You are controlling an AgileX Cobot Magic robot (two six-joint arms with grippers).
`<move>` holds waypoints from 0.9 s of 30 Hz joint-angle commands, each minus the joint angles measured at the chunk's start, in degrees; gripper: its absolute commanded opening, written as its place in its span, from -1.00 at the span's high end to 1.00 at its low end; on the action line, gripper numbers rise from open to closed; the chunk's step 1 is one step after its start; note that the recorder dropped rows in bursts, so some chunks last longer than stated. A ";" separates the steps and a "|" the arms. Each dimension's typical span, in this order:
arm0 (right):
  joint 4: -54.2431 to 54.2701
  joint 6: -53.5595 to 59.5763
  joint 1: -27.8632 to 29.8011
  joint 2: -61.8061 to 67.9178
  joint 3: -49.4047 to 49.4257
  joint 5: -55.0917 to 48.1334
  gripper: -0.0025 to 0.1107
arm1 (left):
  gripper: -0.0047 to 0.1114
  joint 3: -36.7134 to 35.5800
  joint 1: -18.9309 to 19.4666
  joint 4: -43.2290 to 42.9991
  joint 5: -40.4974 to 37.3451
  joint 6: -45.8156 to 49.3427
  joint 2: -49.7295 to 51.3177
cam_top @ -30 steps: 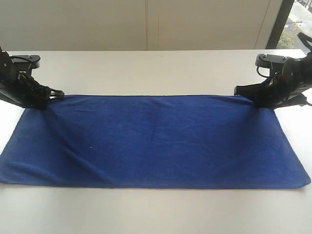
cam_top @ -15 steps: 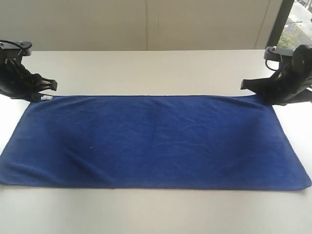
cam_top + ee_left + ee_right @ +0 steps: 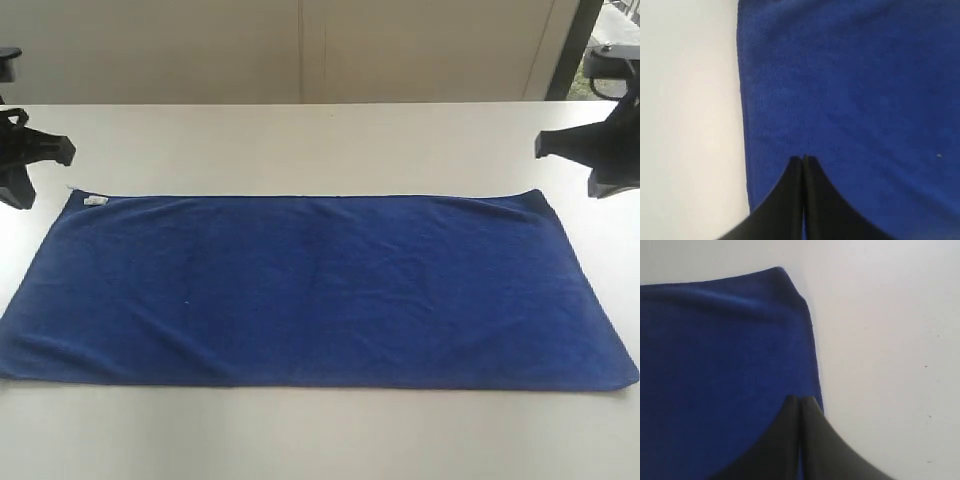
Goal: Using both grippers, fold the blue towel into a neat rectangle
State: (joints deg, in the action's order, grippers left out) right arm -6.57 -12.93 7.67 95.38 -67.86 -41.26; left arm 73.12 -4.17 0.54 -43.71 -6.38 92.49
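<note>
The blue towel [image 3: 310, 290] lies flat and spread out on the white table [image 3: 320, 140], long side across the exterior view, with a small white label [image 3: 95, 201] at its far left corner. My left gripper [image 3: 60, 150] hangs above the table just outside that far left corner, shut and holding nothing. My right gripper [image 3: 545, 145] hangs above the far right corner, also shut and empty. In the left wrist view the closed left gripper [image 3: 804, 159] points over the towel [image 3: 850, 90] near its edge. In the right wrist view the closed right gripper [image 3: 800, 400] sits over the towel [image 3: 720, 355] near a corner.
A pale wall [image 3: 300, 50] runs behind the table's far edge, with a dark window frame [image 3: 575, 45] at the far right. Bare white tabletop surrounds the towel on all sides.
Both grippers have moved off the towel's far corners, lifted, and drawn outward toward the frame edges. The far corners still lie on the table and the white label now shows.
</note>
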 commanded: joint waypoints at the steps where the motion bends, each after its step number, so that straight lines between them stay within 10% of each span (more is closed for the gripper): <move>1: 3.53 4.34 0.35 -9.01 3.68 -0.61 0.96 | 0.92 -0.35 0.11 0.40 -6.32 0.17 -6.63; 27: 5.38 5.28 0.35 -43.78 31.23 5.64 0.96 | 0.92 -28.60 0.11 0.30 -0.42 1.18 -43.16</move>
State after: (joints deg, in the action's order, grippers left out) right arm -1.80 -7.96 7.67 51.99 -37.12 -36.35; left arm 46.58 -4.17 0.54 -44.13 -5.27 49.78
